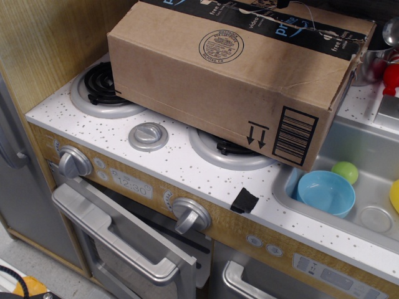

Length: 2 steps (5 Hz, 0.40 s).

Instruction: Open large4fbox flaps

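Observation:
The large4fbox (206, 81), a big brown cardboard box, lies across the stove top and covers most of two burners. Its right end overhangs the sink. The round black stamp (221, 45) is on the broad panel facing me. The barcode (294, 134) and two downward arrows (257, 134) are near the lower right corner. The flaps' black printed tape (274, 25) runs along the far top edge, and the flaps look shut there. I see no gripper; a small dark shape at the top edge above the box is unclear.
Two burners (100, 90) (227, 152) and a round disc (148, 135) show around the box. The sink (374, 149) holds a blue bowl (325, 192) and a green ball (345, 171). A metal pot (373, 62) and a red item (391, 78) stand at the back right. A wooden wall stands to the left.

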Tool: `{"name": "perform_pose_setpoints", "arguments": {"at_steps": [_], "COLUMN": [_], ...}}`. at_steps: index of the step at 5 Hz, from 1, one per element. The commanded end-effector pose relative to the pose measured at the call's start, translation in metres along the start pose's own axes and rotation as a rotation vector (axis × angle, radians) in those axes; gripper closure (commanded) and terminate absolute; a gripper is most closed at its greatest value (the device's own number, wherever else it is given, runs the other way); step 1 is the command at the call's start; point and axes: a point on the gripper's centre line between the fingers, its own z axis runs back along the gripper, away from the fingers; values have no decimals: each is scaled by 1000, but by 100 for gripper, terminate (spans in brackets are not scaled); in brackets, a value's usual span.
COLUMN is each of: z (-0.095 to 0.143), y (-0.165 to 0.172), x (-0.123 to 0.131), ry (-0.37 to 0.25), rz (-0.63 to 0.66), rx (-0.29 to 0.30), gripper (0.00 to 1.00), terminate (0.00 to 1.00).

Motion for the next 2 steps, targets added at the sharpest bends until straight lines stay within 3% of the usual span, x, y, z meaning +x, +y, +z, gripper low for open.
{"name": "perform_pose_setpoints", "arguments": {"at_steps": [1,2], "z": [0,-4], "y": [0,4], "x": [0,2], "ry": [0,-7], "rz": [0,20], "rx": [0,-10], "gripper": [0,0], "terminate": [0,0]}}
